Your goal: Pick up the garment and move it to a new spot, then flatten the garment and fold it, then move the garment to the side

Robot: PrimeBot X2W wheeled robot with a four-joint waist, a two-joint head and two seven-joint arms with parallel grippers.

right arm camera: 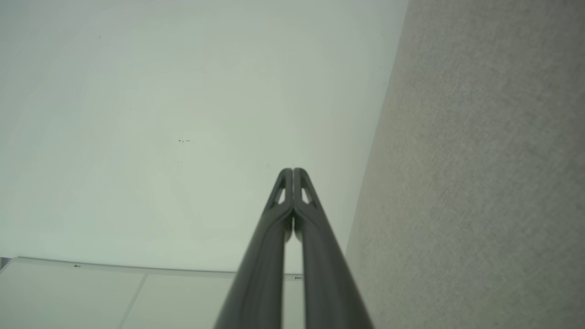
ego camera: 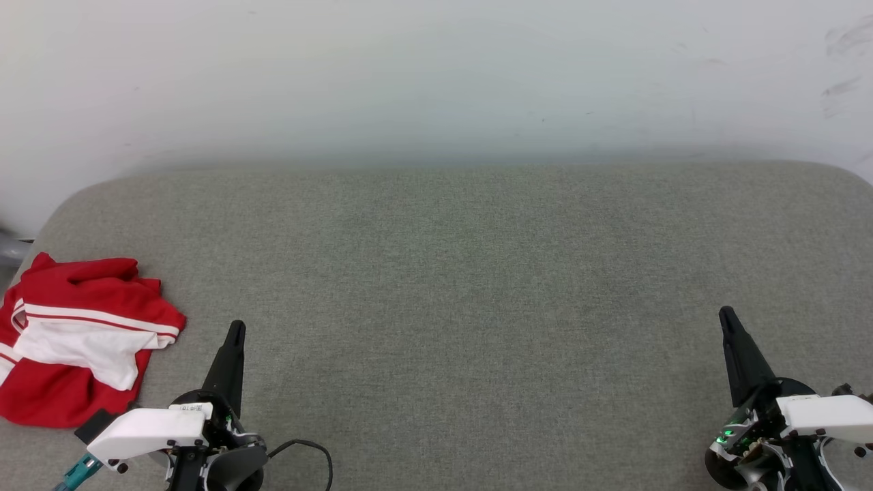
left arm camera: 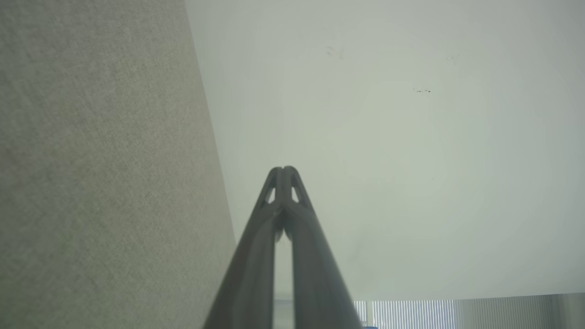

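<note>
With its two long dark fingers pressed together at the tips and nothing between them, the left gripper points up the head view from the lower left. Its white wrist housing is just above the bottom edge. The right gripper is likewise closed to a single point and empty at the lower right, its housing cut by the right edge. Both wrist views show the fingertips meeting, with small slots just behind them. Neither gripper touches what lies beneath it.

A thin black cable loops out beside the left wrist, and a teal connector is half hidden at the bottom edge.

Just left of the left gripper, apart from it, lies the red jersey garment with white sleeve and striped trim. It is crumpled in a heap, folded over itself so its outline is hard to read, and clipped by the left edge. It rests on the broad grey woven padded surface, near its front left corner. Beyond stands a pale scuffed wall.
</note>
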